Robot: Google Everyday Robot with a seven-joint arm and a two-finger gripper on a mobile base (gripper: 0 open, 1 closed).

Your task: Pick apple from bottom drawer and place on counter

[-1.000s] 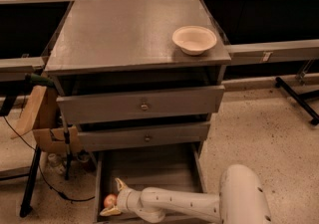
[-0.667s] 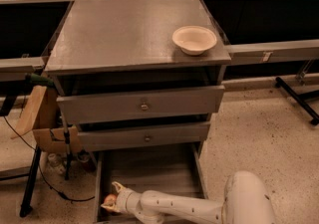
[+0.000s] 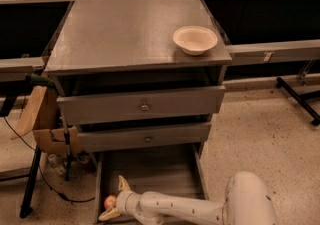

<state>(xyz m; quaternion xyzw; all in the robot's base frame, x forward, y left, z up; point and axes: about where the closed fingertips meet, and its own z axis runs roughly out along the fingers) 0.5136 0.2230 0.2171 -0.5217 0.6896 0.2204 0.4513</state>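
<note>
The apple (image 3: 109, 201) is small and reddish-orange and lies in the front left corner of the open bottom drawer (image 3: 150, 171). My gripper (image 3: 115, 199) reaches in from the lower right. Its two pale fingers (image 3: 123, 183) are spread, one above and one below the apple, which sits between them. The fingers do not press on the apple. The counter (image 3: 120, 26) is the flat grey top of the cabinet.
A cream bowl (image 3: 195, 39) stands near the counter's right front corner. Two upper drawers with brass knobs (image 3: 144, 107) are slightly open above the bottom drawer. A cardboard box (image 3: 42, 119) and cables sit at the left. Dark benches flank the cabinet.
My gripper has opened a little wider, and its spread fingers still bracket the apple. The apple has not moved.
</note>
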